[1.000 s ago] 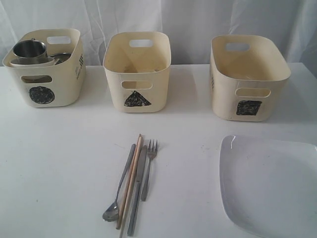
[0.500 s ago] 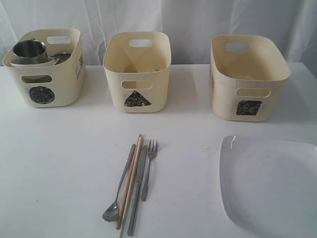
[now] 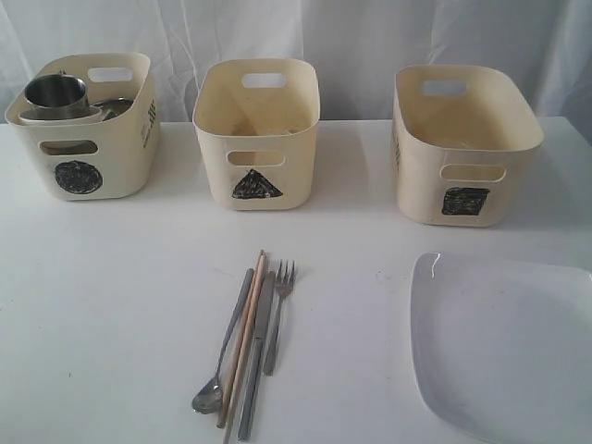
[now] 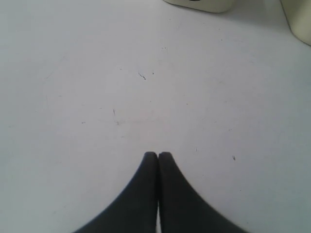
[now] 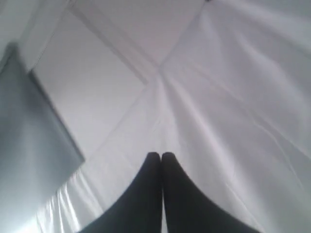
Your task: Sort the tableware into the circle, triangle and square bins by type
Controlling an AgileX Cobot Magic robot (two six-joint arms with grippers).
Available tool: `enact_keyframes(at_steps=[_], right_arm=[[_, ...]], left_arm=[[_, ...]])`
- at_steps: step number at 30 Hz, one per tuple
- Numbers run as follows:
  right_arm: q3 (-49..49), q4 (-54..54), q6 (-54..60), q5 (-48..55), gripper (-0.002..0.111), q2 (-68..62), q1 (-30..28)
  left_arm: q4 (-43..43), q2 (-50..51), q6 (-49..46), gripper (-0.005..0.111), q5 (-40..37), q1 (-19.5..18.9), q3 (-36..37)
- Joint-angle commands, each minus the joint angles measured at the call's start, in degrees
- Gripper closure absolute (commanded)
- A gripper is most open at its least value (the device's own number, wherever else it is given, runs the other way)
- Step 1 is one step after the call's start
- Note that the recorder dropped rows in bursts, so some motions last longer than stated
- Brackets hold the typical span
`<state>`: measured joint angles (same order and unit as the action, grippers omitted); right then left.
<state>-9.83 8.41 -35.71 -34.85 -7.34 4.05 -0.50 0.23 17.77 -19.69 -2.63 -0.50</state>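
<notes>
Three cream bins stand along the back: the circle bin [image 3: 88, 162] on the left holds a steel mug [image 3: 55, 92] and bowls, then the triangle bin [image 3: 257, 148] and the square bin [image 3: 462, 157]. At the table's front middle lie the spoon [image 3: 222, 347], chopsticks [image 3: 243, 342], knife [image 3: 257, 356] and fork [image 3: 277, 314], side by side. The large white plate [image 3: 504, 342] lies at the front right. Neither arm shows in the exterior view. My left gripper [image 4: 158, 154] is shut with nothing in it over bare table. My right gripper [image 5: 161, 154] is shut, empty, facing white cloth.
White curtain [image 3: 370, 37] hangs behind the bins. The left wrist view catches the bases of two bins [image 4: 204, 5] at the far edge of its picture. A grey panel [image 5: 29, 145] sits beside the cloth in the right wrist view.
</notes>
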Motion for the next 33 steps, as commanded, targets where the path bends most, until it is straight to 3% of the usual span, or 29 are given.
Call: enact_keyframes(at_steps=[1,4,9,11,12,13,14,15,17,19,21,26,33], right_arm=[[-16.7,-41.3,-3.7,4.9,0.108,-21.0,-0.1],[-27.2,-50.9,-5.3,25.5,0.108,-39.8,-0.1],[-43.0,-50.7,-4.5,76.7,0.108,-65.3,-0.1],[-47.2,-46.9,3.5,85.2,0.108,-71.6,0.1],[-48.2,-40.7,9.3,83.0,0.108,-71.9,0.7],[-49.5,-20.7,23.0,78.0,0.108,-70.9,2.8],[-49.7,-8.9,31.3,75.9,0.108,-70.2,4.5],[-49.8,9.9,41.6,73.1,0.108,-69.8,9.2],[-50.7,18.3,41.6,70.0,0.108,-72.7,19.4],[-54.1,11.7,33.9,69.6,0.108,-79.9,28.0],[-59.2,5.5,26.7,73.2,0.108,-87.3,31.1],[-69.1,6.8,25.0,72.5,0.108,-97.2,32.9],[-69.3,7.1,28.3,60.2,0.107,-100.2,33.0]], left_arm=[[0.0,-0.2,-0.1,0.107,-3.3,-0.2,0.5],[0.0,-0.2,-0.1,0.107,-3.3,-0.2,0.5],[0.0,-0.2,-0.1,0.107,-3.3,-0.2,0.5],[0.0,-0.2,-0.1,0.107,-3.3,-0.2,0.5],[0.0,-0.2,-0.1,0.107,-3.3,-0.2,0.5],[0.0,-0.2,-0.1,0.107,-3.3,-0.2,0.5],[0.0,-0.2,-0.1,0.107,-3.2,-0.2,0.5],[0.0,-0.2,-0.1,0.107,-3.2,-0.2,0.5],[0.0,-0.2,-0.1,0.107,-3.2,-0.2,0.5],[0.0,-0.2,-0.1,0.107,-3.2,-0.2,0.5],[0.0,-0.2,-0.1,0.107,-3.2,-0.2,0.5],[0.0,-0.2,-0.1,0.107,-3.2,-0.2,0.5],[0.0,-0.2,0.0,0.107,-3.2,-0.2,0.5]])
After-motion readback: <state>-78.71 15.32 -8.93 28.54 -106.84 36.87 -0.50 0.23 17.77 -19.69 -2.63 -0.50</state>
